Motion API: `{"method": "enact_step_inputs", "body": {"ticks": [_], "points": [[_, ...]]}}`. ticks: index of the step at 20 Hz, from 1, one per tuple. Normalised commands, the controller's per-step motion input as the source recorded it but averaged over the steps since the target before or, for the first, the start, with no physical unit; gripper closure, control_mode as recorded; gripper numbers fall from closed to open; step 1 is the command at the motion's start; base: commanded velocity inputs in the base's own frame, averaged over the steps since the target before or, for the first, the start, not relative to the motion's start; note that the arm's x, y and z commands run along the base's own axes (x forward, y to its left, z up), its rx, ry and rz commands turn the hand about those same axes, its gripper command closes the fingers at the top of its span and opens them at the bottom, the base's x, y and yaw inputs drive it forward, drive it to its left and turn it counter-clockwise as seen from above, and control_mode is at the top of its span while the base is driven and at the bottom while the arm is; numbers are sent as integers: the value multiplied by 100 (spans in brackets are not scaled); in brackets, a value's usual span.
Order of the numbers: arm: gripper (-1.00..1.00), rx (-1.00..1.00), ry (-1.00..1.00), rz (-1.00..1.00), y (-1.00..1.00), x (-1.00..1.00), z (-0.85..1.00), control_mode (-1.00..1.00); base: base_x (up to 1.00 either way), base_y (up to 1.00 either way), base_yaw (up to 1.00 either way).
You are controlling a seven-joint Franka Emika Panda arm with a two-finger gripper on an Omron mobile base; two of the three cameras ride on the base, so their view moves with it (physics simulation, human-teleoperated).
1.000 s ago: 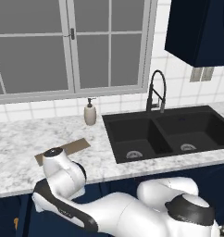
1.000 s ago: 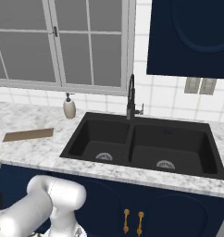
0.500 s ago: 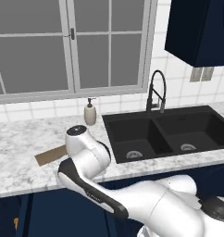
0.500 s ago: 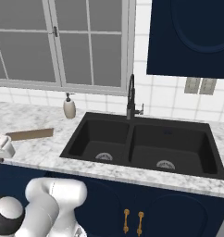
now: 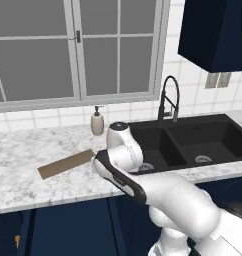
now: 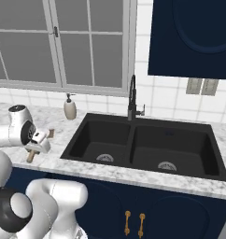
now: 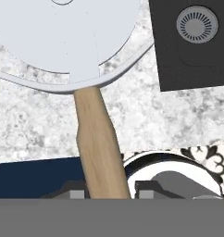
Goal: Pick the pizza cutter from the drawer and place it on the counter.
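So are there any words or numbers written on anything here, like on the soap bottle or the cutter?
None can be read.
Small beige soap bottle: no label visible.
Pizza cutter with pale round wheel and wooden handle: plain, no marking.
Patterned black-and-white floor: curly shapes that may look like digits, just tile pattern.

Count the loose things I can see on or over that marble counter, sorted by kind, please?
Pizza cutter, held over the counter: 1
Soap bottle: 1
Flat brown board: 1
Total: 3
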Motion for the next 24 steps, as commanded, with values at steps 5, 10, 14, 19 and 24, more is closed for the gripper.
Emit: {"method": "enact_step_inputs", "body": {"ticks": [5,10,14,19,24], "points": [[100,0,4,-10,0,98,-7,-100,0,0,0],[100,2,3,-1,-8,76,-22,-100,0,0,0],[100,4,0,0,-7,34,-46,-100,0,0,0],[100,0,3,0,0,13,-40,-100,0,0,0],[100,0,3,0,2,17,-32,-100,0,0,0]]}}
